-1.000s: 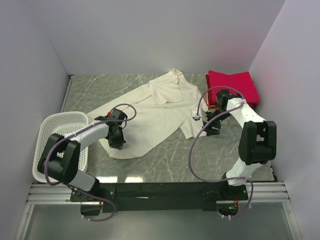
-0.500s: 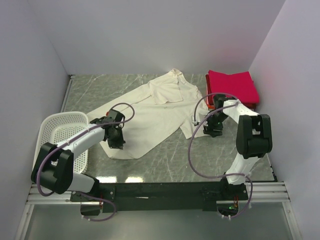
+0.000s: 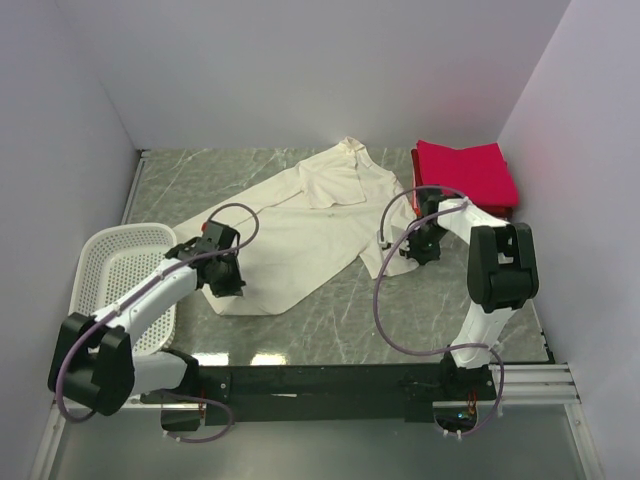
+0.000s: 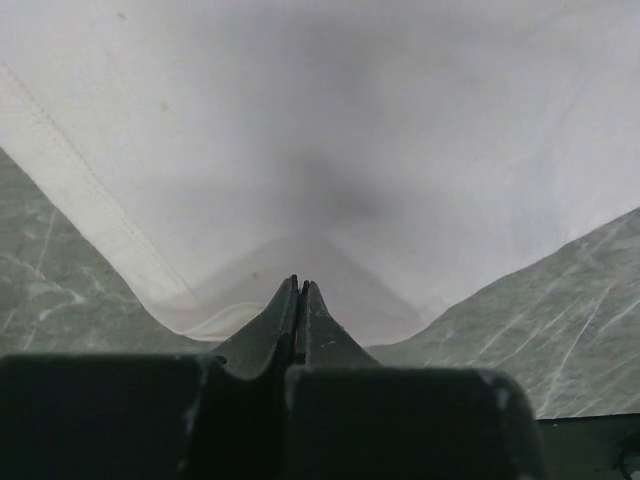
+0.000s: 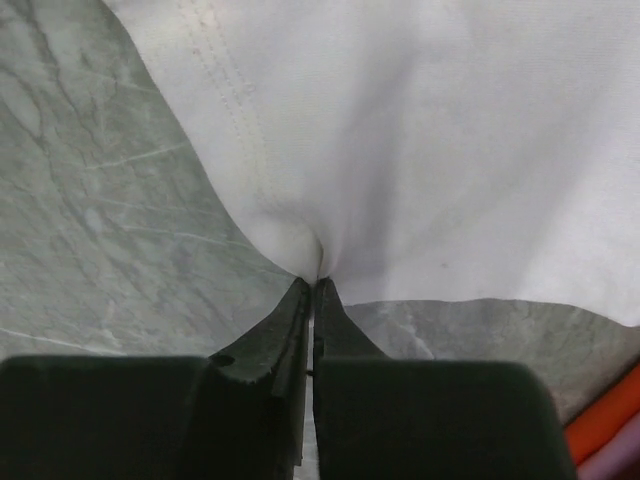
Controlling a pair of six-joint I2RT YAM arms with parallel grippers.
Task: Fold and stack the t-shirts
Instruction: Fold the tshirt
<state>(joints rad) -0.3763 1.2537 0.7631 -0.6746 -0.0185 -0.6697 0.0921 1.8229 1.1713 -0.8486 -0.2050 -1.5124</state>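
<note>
the right pincer is low on the worktop (image 3: 340,310) and the left is raised a little above it, each biting the near edge of the cream-white shirt (image 3: 300,235).

left pincer (image 4: 298,285): jaws together on the hem corner. Thin bite, and the cloth puckers right at the tips. The rest of the shirt spreads flat ahead of it.

right pincer (image 5: 314,282): jaws together on a bunched fold of the stitched hem, with bare marble either side of the tips.

Risks from here, as I read it:
- Both bites look shallow. A quick lift or the cloth's own weight could pull the hem out of one pincer, and the shirt would drop skewed.
- I can't tell if either pincer has both layers. With one layer only, the shirt opens up instead of folding.
- Uneven travel between the two pincers would give a crooked fold line.
- Beyond both pincers the collar end already lies rumpled, with a flap turned over. Folding onto that traps a lump.
- The basket (image 3: 110,262) sits just outboard of the left pincer, so the swinging arm could clip it.
- The crimson-pink shirt (image 3: 465,172) is folded just beyond the right pincer, with the orange-red shirt (image 5: 610,420) showing under it. A forward sweep could drag cream cloth across that stack or nudge it.
</note>
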